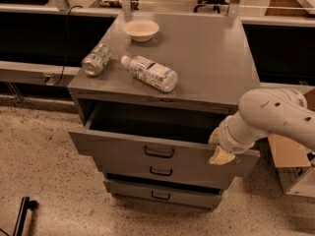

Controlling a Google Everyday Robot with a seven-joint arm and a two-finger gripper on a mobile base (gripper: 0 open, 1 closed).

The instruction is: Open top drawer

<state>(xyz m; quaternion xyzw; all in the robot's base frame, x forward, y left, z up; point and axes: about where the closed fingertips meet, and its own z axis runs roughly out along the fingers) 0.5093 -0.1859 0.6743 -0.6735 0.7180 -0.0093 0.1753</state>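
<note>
The top drawer (128,154) of the grey metal cabinet stands pulled well out, its dark inside showing. Its small black loop handle (159,152) sits at the centre of the front. My gripper (218,147) on the white arm (275,119) is at the right end of the drawer front, over its top edge. Two shallower drawers below, with like handles (161,171), look shut.
On the cabinet top (211,58) lie a clear plastic bottle (150,73), a crushed can or bottle (96,59) at the left, and a pale bowl (141,29) at the back. A cardboard box (293,168) stands on the floor at right. A black object (22,215) lies bottom left.
</note>
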